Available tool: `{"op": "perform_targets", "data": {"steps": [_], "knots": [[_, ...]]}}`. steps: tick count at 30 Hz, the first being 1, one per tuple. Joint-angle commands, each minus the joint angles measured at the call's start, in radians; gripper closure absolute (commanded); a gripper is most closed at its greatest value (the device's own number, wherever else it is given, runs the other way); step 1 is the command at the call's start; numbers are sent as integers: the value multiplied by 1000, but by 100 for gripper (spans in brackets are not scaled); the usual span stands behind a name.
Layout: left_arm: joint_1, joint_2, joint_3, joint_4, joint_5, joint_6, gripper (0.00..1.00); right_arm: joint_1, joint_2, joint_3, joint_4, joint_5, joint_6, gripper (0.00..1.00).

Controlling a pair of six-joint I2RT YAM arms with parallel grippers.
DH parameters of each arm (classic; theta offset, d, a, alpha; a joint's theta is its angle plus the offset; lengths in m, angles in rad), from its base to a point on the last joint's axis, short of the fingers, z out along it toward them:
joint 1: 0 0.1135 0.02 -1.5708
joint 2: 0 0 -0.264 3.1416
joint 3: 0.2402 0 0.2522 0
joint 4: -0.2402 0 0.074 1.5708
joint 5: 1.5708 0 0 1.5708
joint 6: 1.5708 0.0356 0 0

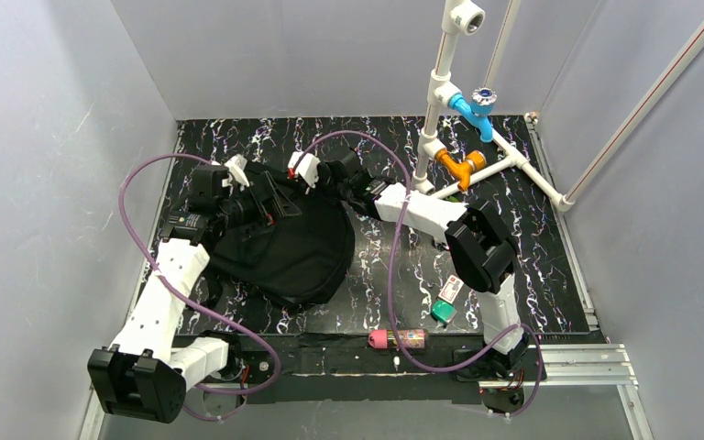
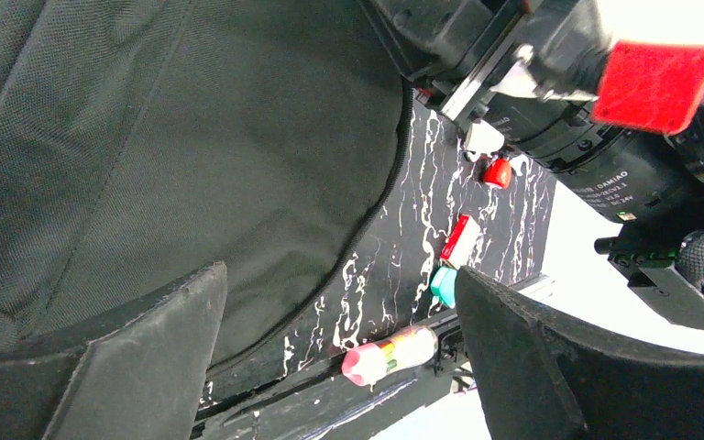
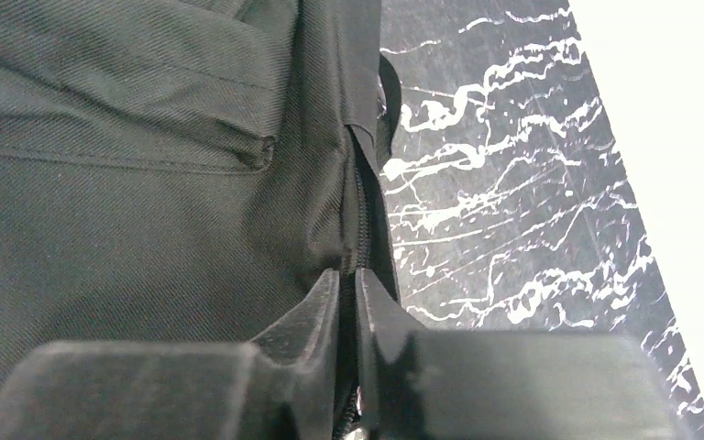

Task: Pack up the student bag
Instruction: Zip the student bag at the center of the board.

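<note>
The student bag (image 1: 284,247), a large black fabric backpack, lies on the left half of the marbled black table. My left gripper (image 1: 258,199) is at its far left top. In the left wrist view it (image 2: 339,275) is open and holds nothing, with the bag's fabric (image 2: 192,137) under and beyond its left finger. My right gripper (image 1: 319,177) is at the bag's far top edge. In the right wrist view it (image 3: 348,280) is shut on the bag's zipper seam (image 3: 359,211), at the edge of the bag (image 3: 147,211).
A small pink-capped bottle lies at the near table edge. A red-and-white box (image 1: 451,289) and a teal item (image 1: 443,311) lie by the right arm's base. A white pipe frame (image 1: 435,92) with blue and orange valves stands at the back right. Grey walls enclose the table.
</note>
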Motion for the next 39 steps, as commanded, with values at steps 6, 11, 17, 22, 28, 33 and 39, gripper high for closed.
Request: {"op": "perform_targets", "data": {"steps": [6, 11, 17, 22, 28, 33, 39], "knots": [[30, 44, -14, 51, 34, -54, 7, 1, -99, -17, 109, -8, 212, 99], [42, 158, 3, 141, 38, -176, 7, -2, -186, -122, 232, 3, 453, 99], [58, 350, 31, 267, 81, -471, 11, -18, -254, -208, 342, -102, 766, 99], [62, 461, 135, 244, 97, -497, 12, -40, -262, -271, 467, -203, 929, 99], [56, 369, 132, 127, -74, -508, 16, -68, -269, -313, 444, -130, 1205, 99], [57, 291, 48, 204, -149, -583, 9, -70, -289, -420, 618, -122, 1219, 99], [48, 565, 256, 204, 46, -499, 13, -71, -296, -482, 843, -408, 1035, 99]]}}
